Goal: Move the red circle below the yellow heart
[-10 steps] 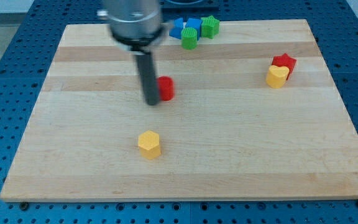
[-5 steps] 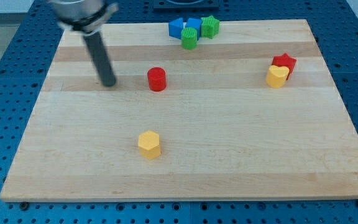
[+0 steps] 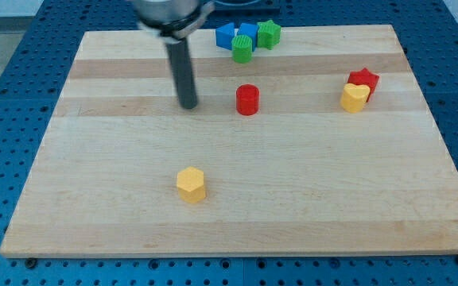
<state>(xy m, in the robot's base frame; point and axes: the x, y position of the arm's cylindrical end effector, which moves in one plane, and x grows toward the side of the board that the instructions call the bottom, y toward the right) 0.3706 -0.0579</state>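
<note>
The red circle [image 3: 247,100] stands on the wooden board [image 3: 293,183], a little above its middle. The yellow heart [image 3: 355,97] sits at the view's right, touching a red star [image 3: 364,79] just above and right of it. The red circle is well to the left of the heart, at about the same height. My tip [image 3: 189,105] rests on the board to the left of the red circle, a clear gap apart from it.
A yellow hexagon [image 3: 191,184] lies below my tip, toward the view's bottom. Two blue blocks [image 3: 235,35] and two green blocks [image 3: 254,41] cluster at the board's top edge, above the red circle.
The red circle has moved to the right, toward the yellow heart. My tip swung out to the left, then came back right and now trails the circle.
</note>
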